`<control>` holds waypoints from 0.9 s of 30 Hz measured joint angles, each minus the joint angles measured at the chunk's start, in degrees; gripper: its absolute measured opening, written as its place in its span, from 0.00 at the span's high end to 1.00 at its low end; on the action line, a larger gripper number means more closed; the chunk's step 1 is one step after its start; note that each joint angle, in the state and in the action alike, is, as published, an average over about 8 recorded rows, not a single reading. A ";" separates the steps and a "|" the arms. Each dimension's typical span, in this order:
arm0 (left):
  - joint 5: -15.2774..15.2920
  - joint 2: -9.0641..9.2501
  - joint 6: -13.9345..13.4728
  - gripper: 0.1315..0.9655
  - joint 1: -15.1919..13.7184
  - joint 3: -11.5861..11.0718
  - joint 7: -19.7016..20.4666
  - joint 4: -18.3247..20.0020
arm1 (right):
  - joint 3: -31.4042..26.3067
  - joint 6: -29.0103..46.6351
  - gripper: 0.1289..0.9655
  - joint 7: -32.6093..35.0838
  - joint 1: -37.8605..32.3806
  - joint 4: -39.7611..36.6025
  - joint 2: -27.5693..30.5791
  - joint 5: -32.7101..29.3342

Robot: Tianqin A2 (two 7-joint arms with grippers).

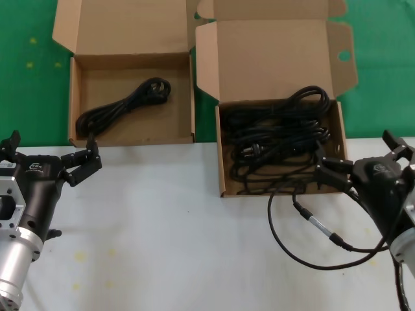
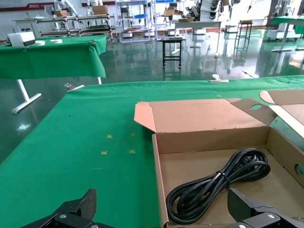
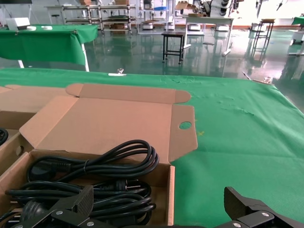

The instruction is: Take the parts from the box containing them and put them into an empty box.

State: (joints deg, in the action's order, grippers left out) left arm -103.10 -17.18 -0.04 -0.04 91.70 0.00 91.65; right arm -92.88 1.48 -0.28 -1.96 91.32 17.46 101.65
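The full box stands at the right and holds several black power cords [image 1: 279, 146], also seen in the right wrist view [image 3: 95, 166]. The wide box [image 1: 162, 120] at the left holds one wound cord [image 1: 123, 103], which also shows in the left wrist view [image 2: 218, 183]. My right gripper [image 1: 360, 155] is open and empty, just right of the full box's front right corner. My left gripper [image 1: 52, 148] is open and empty, over the white table by the wide box's front left corner.
A thin black cable with a silver connector [image 1: 318, 227] loops on the white table in front of the full box. Green cloth [image 1: 382, 97] covers the table behind and beside both boxes. Both lids stand open at the back.
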 joint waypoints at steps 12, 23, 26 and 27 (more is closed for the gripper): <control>0.00 0.00 0.00 0.00 0.00 0.00 0.00 0.00 | 0.00 0.00 0.00 0.00 0.00 0.00 0.00 0.00; 0.00 0.00 0.00 0.00 0.00 0.00 0.00 0.00 | 0.00 0.00 0.00 0.00 0.00 0.00 0.00 0.00; 0.00 0.00 0.00 0.00 0.00 0.00 0.00 0.00 | 0.00 0.00 0.00 0.00 0.00 0.00 0.00 0.00; 0.00 0.00 0.00 0.00 0.00 0.00 0.00 0.00 | 0.00 0.00 0.00 0.00 0.00 0.00 0.00 0.00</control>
State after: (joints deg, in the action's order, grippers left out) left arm -103.10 -17.18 -0.04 -0.04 91.70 0.00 91.65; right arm -92.88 1.48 -0.28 -1.96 91.32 17.46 101.65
